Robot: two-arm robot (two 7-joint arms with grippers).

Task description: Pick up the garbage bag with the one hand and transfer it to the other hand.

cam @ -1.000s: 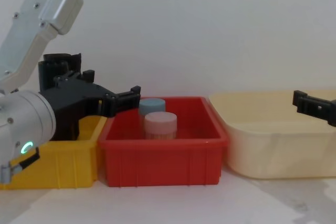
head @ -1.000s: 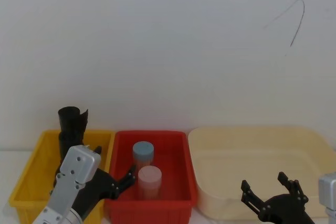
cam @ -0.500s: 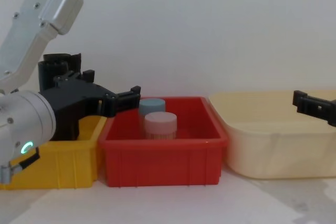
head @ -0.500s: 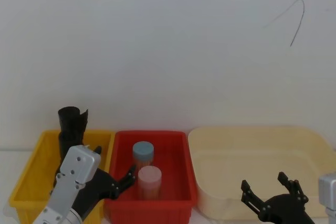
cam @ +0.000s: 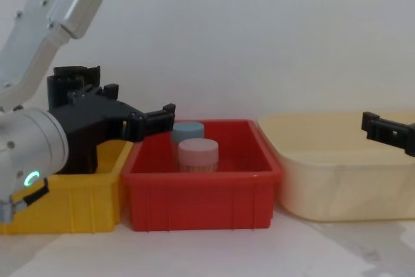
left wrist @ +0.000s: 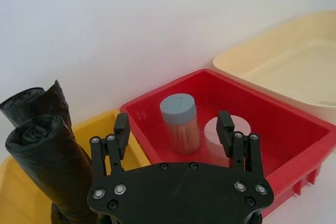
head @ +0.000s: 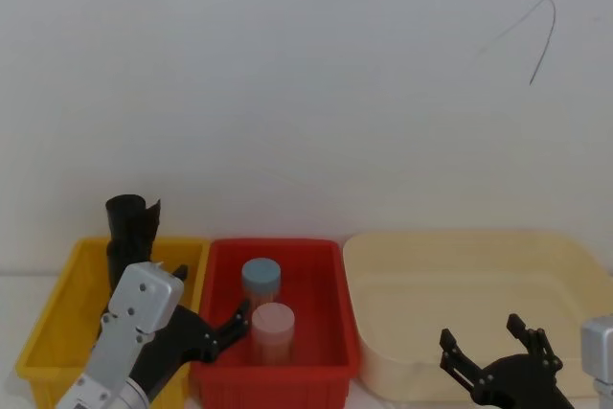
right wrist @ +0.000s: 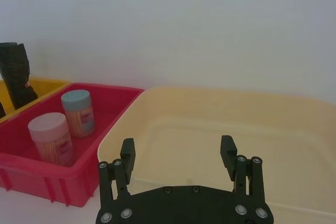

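The garbage bag (left wrist: 50, 166), a short, thick black roll, stands upright in the yellow bin (cam: 71, 205), touching a taller, slimmer roll (left wrist: 31, 103) with a ragged top just behind it. No gripper touches it.

The left gripper (left wrist: 173, 124), black and angular on its silver-white arm, hovers above the line where the yellow bin meets the red bin (cam: 201, 202). Its jaws are spread wide and hold nothing. In the left wrist view the bag sits just outside one finger rather than between the two, and the gap between the fingers opens onto the red bin's blue-lidded jar (right wrist: 79, 111) and pink-lidded jar (right wrist: 51, 137).

Well apart on the other side, the right gripper (right wrist: 177, 148) waits low in front of the cream tub (cam: 337, 186), its jaws also fully parted and empty.

By this showing the task has not got past the approach: the bag is not yet gripped, not yet lifted, and the handover has not begun. What appears to be left is to bring the left gripper's open fingers around the short roll rather than its taller neighbour, close on it, raise it clear of the bin, carry it towards the middle and pass it into the right gripper.
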